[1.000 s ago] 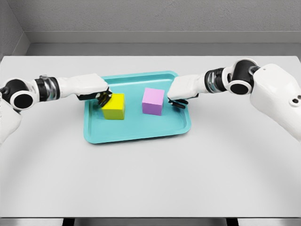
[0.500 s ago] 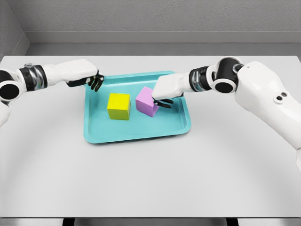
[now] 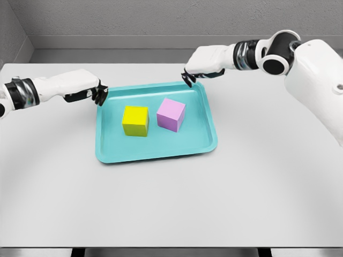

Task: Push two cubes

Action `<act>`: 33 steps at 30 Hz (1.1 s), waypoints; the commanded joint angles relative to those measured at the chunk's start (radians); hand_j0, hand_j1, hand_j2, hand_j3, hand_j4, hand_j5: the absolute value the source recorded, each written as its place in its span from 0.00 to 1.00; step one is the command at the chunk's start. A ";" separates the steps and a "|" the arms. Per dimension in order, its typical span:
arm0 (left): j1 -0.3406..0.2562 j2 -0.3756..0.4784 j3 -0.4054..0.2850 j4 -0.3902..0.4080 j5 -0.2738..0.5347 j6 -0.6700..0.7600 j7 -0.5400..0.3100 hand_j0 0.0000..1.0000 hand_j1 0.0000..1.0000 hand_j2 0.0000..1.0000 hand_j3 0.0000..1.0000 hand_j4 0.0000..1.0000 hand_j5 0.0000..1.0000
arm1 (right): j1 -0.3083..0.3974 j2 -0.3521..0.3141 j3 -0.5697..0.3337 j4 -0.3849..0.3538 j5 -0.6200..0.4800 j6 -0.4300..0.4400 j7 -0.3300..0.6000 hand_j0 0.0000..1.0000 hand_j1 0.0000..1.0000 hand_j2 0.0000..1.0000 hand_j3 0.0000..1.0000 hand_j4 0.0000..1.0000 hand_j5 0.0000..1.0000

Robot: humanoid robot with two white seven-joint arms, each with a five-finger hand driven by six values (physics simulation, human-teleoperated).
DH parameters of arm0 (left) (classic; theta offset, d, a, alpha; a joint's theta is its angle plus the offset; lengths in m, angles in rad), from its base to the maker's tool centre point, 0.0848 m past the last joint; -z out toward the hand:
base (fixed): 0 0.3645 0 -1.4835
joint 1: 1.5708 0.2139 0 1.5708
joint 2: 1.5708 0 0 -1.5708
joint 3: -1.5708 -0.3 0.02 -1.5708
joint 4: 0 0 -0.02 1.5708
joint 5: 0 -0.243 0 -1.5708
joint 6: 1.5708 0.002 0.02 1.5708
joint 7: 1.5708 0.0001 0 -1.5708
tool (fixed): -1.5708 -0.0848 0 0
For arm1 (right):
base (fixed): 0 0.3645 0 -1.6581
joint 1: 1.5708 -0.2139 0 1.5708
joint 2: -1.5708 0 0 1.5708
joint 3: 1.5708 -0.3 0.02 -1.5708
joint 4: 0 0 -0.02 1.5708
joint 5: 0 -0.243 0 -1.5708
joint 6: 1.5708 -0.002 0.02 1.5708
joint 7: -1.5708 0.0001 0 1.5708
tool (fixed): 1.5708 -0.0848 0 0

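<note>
A yellow cube [image 3: 135,120] and a pink cube [image 3: 171,114] sit close together near the middle of a teal tray [image 3: 155,151], with a narrow gap between them. The pink cube is turned slightly. My left hand [image 3: 98,94] hovers just past the tray's left rim, its dark fingers curled, holding nothing. My right hand [image 3: 188,77] is raised near the tray's far right corner, fingers curled downward, clear of both cubes.
The tray rests on a white table [image 3: 171,203]. A grey wall [image 3: 161,21] runs behind the table's far edge.
Both hands have drawn back from the cubes: the left moved off to the tray's left, the right lifted to the far corner. The cubes now sit closer together.
</note>
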 commanded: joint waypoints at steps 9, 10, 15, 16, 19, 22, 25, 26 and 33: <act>0.002 0.000 -0.004 -0.004 0.011 0.003 0.000 0.15 0.15 0.15 0.15 0.15 0.15 | -0.006 0.128 0.042 0.148 0.052 0.010 0.000 0.00 0.00 0.00 0.00 0.00 0.00; 0.002 0.000 -0.004 -0.004 0.011 0.003 0.000 0.15 0.15 0.15 0.15 0.15 0.15 | -0.006 0.134 0.042 0.153 0.054 0.010 0.000 0.00 0.00 0.00 0.00 0.00 0.00; 0.002 0.007 -0.002 -0.005 0.011 0.003 0.000 0.15 0.15 0.15 0.15 0.15 0.15 | -0.006 0.153 0.043 0.196 0.104 0.013 0.000 0.00 0.00 0.00 0.00 0.00 0.00; 0.002 0.007 -0.002 -0.005 0.011 0.003 0.000 0.15 0.15 0.15 0.15 0.15 0.15 | -0.006 0.154 0.055 0.197 0.106 0.018 0.000 0.00 0.00 0.00 0.00 0.00 0.00; 0.002 0.008 -0.002 -0.004 0.011 0.003 0.000 0.15 0.15 0.15 0.15 0.15 0.15 | -0.006 0.174 0.086 0.203 0.112 0.024 0.000 0.00 0.00 0.00 0.00 0.00 0.00; 0.002 0.008 -0.002 -0.004 0.011 0.003 0.000 0.15 0.15 0.15 0.15 0.15 0.15 | -0.006 0.182 0.089 0.202 0.112 0.022 0.000 0.00 0.00 0.00 0.00 0.00 0.00; 0.002 0.008 -0.002 -0.004 0.011 0.003 0.000 0.15 0.15 0.15 0.15 0.15 0.15 | -0.005 0.183 0.101 0.197 0.111 0.018 0.000 0.00 0.00 0.00 0.00 0.00 0.00; 0.002 0.008 -0.002 -0.004 0.013 0.003 0.000 0.15 0.15 0.15 0.15 0.15 0.15 | -0.005 0.183 0.103 0.193 0.111 0.015 0.000 0.00 0.00 0.00 0.00 0.00 0.00; 0.003 0.007 -0.002 -0.005 0.013 0.003 0.000 0.15 0.15 0.15 0.15 0.15 0.15 | -0.002 0.182 0.127 0.159 0.107 -0.029 0.000 0.00 0.00 0.00 0.00 0.00 0.00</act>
